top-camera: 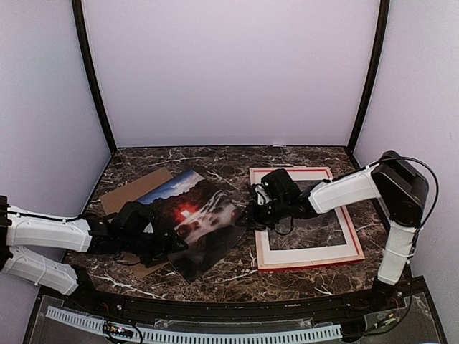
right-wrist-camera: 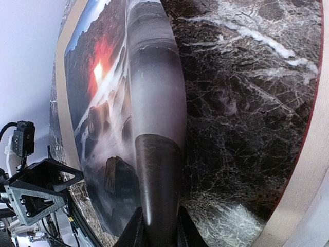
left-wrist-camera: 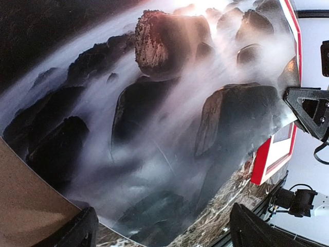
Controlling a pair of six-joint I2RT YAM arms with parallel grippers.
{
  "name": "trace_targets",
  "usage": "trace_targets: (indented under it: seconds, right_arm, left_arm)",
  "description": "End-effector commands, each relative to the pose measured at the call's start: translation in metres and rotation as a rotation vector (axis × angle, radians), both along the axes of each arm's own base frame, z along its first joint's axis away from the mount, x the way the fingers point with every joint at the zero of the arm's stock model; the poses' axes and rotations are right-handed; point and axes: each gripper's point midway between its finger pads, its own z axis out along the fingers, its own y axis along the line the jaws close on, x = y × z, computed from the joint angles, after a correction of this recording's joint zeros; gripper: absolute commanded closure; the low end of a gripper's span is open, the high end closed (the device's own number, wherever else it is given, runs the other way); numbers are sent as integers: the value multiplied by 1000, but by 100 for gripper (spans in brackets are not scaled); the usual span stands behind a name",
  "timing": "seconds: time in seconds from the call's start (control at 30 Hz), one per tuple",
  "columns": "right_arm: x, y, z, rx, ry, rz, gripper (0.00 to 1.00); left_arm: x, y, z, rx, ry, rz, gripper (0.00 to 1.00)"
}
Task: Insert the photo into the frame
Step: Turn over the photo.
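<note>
Frame (top-camera: 308, 256) lies flat on the marble table (top-camera: 229, 161), pale side up with red along its outer edge; marble shows through the opening. Photo (top-camera: 193, 215) is just left of the frame, not in it, its right edge lifted and curled. Its left part rests over a brown board (top-camera: 125, 192), further left of the frame.

Right gripper (top-camera: 247, 215) is at the frame's left rail, reaching over to the photo's right edge. In the right wrist view its fingers (right-wrist-camera: 134, 232) are nearly closed, pinching the curled photo edge between them.

Left gripper (top-camera: 159, 240) sits at the photo's near-left corner, on the far side of the photo from the frame. In the left wrist view its fingers (left-wrist-camera: 77, 231) are spread wide and clamp nothing; the photo's edge lies just ahead of them.
</note>
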Motion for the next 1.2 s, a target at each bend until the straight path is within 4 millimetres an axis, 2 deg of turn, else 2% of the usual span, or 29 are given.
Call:
trace_targets:
  seconds: [0.0,0.2,0.5,0.63,0.73,0.83,0.87,0.9,0.93,0.97,1.0,1.03,1.07,1.1,1.13,1.17]
  right_arm:
    - [3,4,25,68,-41,-30,81]
    - [4,7,44,109,-58,-37,83]
    - [14,7,92,127,-172,11,86]
    - [4,13,112,107,-255,172,86]
    - [3,5,121,-8,-350,242,87]
    - [11,-8,138,-117,-458,237,88]
    - [15,-13,146,-147,-492,221,88]
    - [19,-19,153,-179,-519,203,88]
    - [23,-26,160,-213,-547,179,89]
    - [29,-34,170,-248,-578,147,89]
    - [33,-42,176,-287,-601,121,89]
    - [40,-54,185,-338,-636,75,89]
    - [43,-63,194,-375,-661,48,89]
    - [44,-72,202,-408,-682,24,89]
    - [46,-81,212,-436,-707,-7,89]
    - [45,-87,222,-462,-730,-28,89]
  left_arm:
    - [-13,-10,-13,-24,64,-7,8]
    - [-18,-11,-13,-7,56,-4,8]
    - [-5,12,8,73,-55,39,7]
    - [14,18,35,50,-162,32,7]
    - [34,23,64,47,-245,12,7]
    - [51,22,92,55,-323,-23,7]
    - [60,18,111,46,-369,-35,7]
    - [65,16,115,52,-380,-45,7]
    - [73,10,136,45,-427,-63,7]
    - [78,6,139,54,-431,-75,6]
    - [84,0,156,48,-465,-93,6]
    - [89,-5,155,59,-458,-106,6]
    - [93,-12,170,44,-485,-125,6]
    - [97,-16,168,48,-477,-137,6]
    - [100,-23,181,21,-498,-154,6]
    - [103,-28,182,16,-498,-164,7]
